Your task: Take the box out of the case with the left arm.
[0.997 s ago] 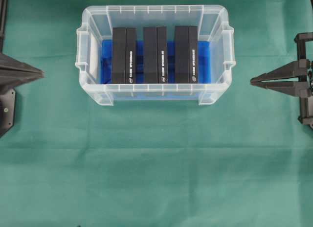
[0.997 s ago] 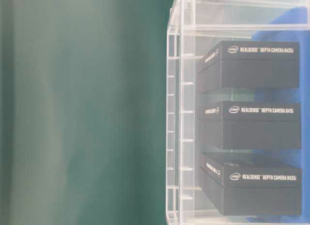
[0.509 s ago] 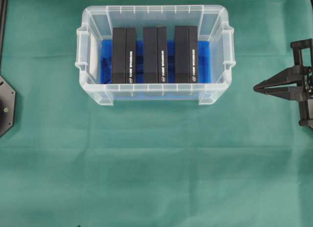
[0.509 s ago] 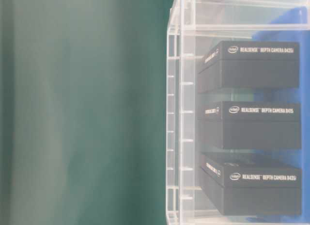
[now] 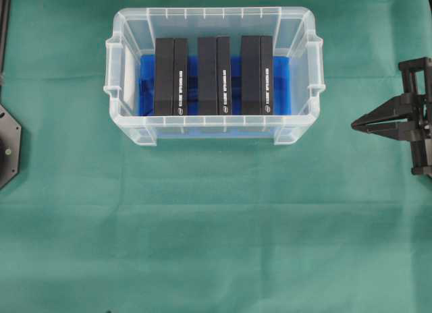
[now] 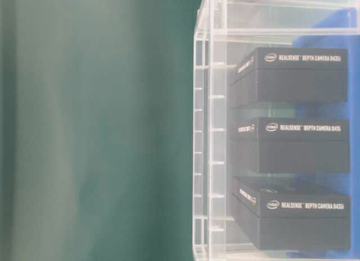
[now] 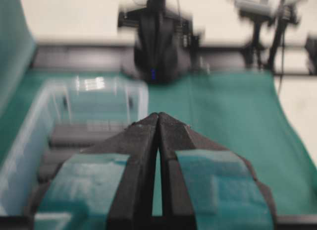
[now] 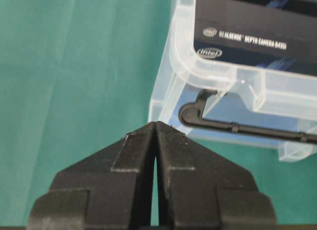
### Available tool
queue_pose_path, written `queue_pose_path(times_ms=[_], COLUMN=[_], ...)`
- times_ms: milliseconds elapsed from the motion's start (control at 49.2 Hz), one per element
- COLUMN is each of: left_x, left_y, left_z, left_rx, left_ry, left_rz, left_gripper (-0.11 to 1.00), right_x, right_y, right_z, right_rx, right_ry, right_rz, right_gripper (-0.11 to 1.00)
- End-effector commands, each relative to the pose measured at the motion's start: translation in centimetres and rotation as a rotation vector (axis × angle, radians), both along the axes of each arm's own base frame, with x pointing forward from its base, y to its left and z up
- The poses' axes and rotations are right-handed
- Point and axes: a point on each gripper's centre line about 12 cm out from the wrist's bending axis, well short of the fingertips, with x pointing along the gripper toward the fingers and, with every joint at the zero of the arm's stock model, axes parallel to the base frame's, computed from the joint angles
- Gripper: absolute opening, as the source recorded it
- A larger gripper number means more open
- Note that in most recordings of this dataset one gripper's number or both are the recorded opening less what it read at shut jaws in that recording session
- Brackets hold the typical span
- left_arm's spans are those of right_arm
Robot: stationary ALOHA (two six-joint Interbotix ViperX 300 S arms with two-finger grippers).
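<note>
The case, a clear tub with a blue bottom, stands at the back middle of the table. Three black boxes stand on edge in it, side by side: left box, middle box and right box. The table-level view shows them through the case wall. My left gripper is shut and empty, out of the overhead view; its wrist view looks nearly level across the table, with the case at its left. My right gripper is shut and empty, right of the case.
A green cloth covers the whole table. The left arm's black base plate shows at the left edge. In the left wrist view the other arm's base stands beyond the case. A thin black handle hangs on the case's end.
The left gripper has drawn back out of the overhead view on the left. The right gripper has pulled back a little toward the right edge. The case and boxes have not moved.
</note>
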Motion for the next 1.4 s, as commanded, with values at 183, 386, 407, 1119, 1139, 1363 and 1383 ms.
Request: queue_pose_path(times_ms=[183,386,407,1119,1139,1363,1383], left_x=[-0.1,-0.3,-0.3,1.2,1.2,1.0,0.9], left_y=[0.1,0.2,0.2,0.3,0.3,0.3,0.4], left_z=[-1.0,-2.6,-2.7,-4.3,-4.5,-5.0,-5.1], left_rx=[-0.074,-0.1,-0.102,-0.709,-0.749,-1.114,-1.133], left_ry=[0.445,0.763,0.784,0.875,0.881,0.843,0.839], left_rz=[0.039,0.078,0.082,0.491,0.526,0.831,0.849], left_gripper=[0.01,0.01,0.01,0.01,0.01,0.01,0.01], right_x=[-0.2,-0.9,-1.0,-3.5,-3.6,-4.2,-4.2], right_y=[0.0,-0.1,-0.1,-0.2,-0.2,-0.2,-0.2], right_z=[0.0,-0.9,-1.1,-4.1,-4.1,-3.9,-3.9], right_rx=[0.027,0.027,0.026,0.024,0.024,0.022,0.022], right_ry=[0.048,0.144,0.157,0.555,0.561,0.616,0.619], right_rz=[-0.021,-0.028,-0.027,-0.05,-0.05,-0.053,-0.054], right_gripper=[0.01,0.01,0.01,0.01,0.01,0.01,0.01])
